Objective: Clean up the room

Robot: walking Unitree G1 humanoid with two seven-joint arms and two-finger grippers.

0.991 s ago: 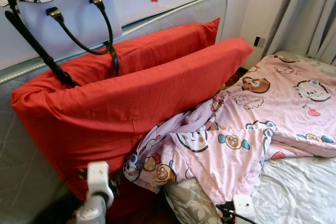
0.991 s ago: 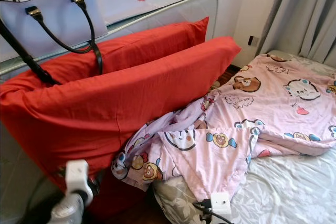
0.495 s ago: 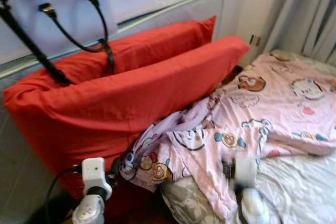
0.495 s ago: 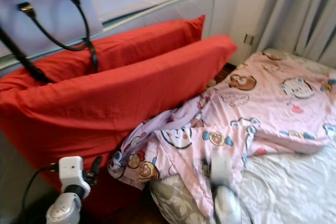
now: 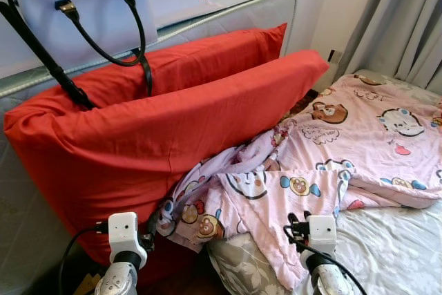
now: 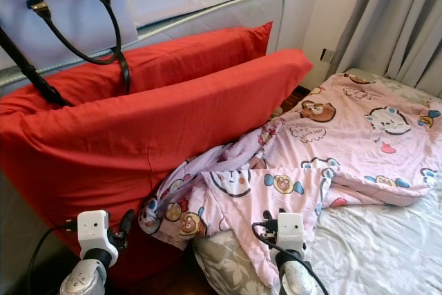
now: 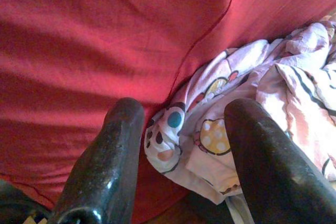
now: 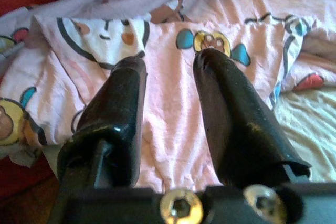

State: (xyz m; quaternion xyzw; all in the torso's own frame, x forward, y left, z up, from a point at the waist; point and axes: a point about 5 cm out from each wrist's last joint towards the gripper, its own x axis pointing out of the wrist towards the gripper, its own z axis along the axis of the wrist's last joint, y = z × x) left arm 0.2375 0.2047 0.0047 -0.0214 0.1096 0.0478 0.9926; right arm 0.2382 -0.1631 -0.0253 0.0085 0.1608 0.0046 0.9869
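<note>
A rumpled pink cartoon-print blanket [image 5: 324, 164] lies across the bed, its bunched corner hanging over the near edge against a big red folded cushion. The cushion stands on edge, leaning on a grey padded board [image 5: 242, 15]. My left gripper [image 7: 186, 114] is open, low beside the cushion, with the blanket's hanging corner [image 7: 210, 140] just beyond its fingers [image 7: 123, 129]. Over the blanket's near fold [image 8: 173, 119] my right gripper [image 8: 169, 66] hovers open, holding nothing.
A lavender handbag [image 5: 83, 12] with black straps rests on top of the grey padded board. Grey floral bedsheet [image 5: 394, 240] shows at the near right. Grey curtains [image 5: 407, 25] hang at the far right, with a wall socket [image 5: 336, 55] beside them.
My right arm has risen from the bottom edge up to the blanket's near fold. The left arm has stayed about where it was. The head camera has shifted slightly.
</note>
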